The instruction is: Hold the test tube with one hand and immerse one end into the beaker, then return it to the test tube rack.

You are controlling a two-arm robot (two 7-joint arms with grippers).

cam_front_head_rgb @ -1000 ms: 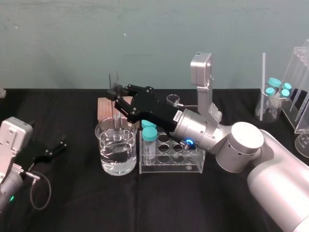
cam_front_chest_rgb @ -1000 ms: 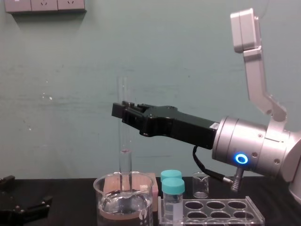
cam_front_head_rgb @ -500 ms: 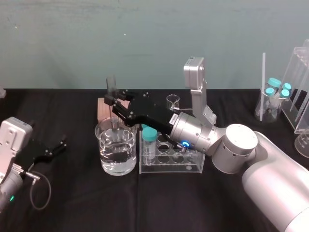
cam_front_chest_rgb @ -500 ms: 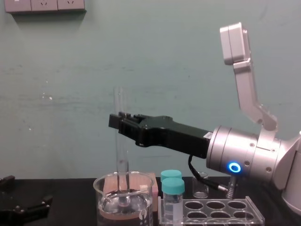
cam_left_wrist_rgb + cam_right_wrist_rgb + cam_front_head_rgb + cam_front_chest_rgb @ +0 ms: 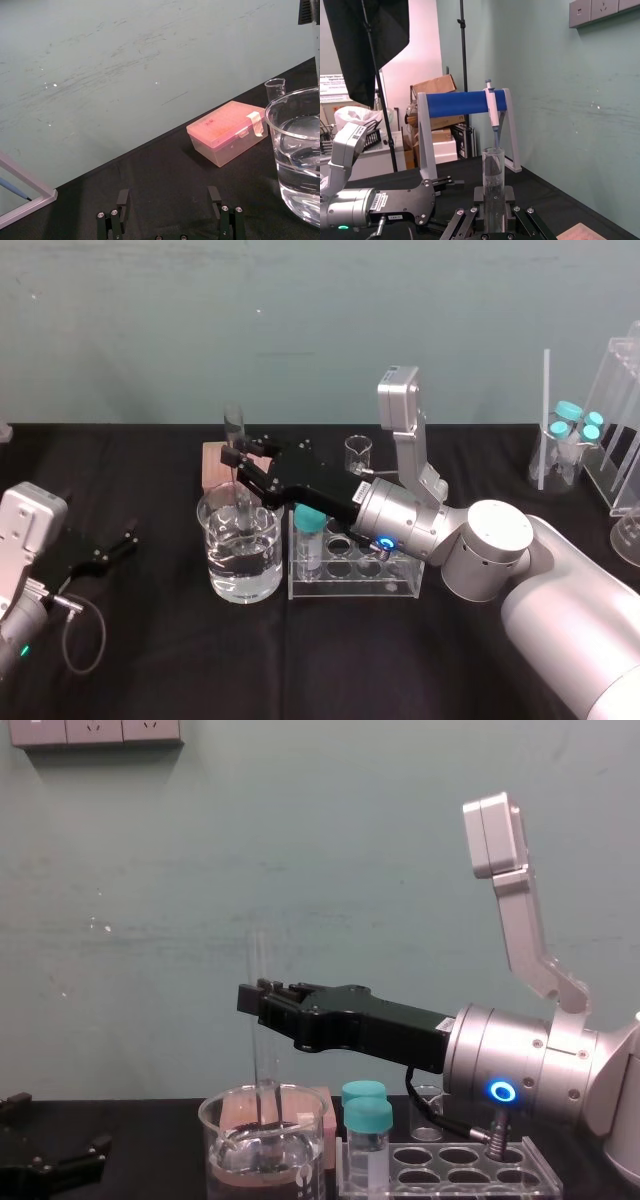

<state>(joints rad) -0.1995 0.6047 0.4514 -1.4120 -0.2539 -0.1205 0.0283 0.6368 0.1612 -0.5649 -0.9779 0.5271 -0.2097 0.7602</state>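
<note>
The test tube [image 5: 233, 422] stands upright, clear and uncapped, with my right gripper [image 5: 238, 455] shut on its middle. Its lower end reaches down into the water of the wide glass beaker [image 5: 240, 558]. From the side, the test tube [image 5: 260, 960] rises above the black right gripper [image 5: 256, 1000] and drops into the beaker [image 5: 225, 1140]. The right wrist view has the test tube [image 5: 493, 180] between the fingers [image 5: 479, 216]. The clear test tube rack [image 5: 392, 578] stands just right of the beaker. My left gripper [image 5: 169, 200] rests open at the table's left.
Two teal-capped vials [image 5: 368, 1117] stand in the rack's left end, under my right arm. A pink box [image 5: 227, 130] sits behind the beaker and a tiny beaker [image 5: 358, 450] behind the rack. More capped vials [image 5: 572, 430] and clear stands are at the far right. A pipette stand [image 5: 465, 105] is to the left.
My right gripper has come down with the test tube, and the tube's lower end has sunk deeper into the beaker. The left arm has stayed put.
</note>
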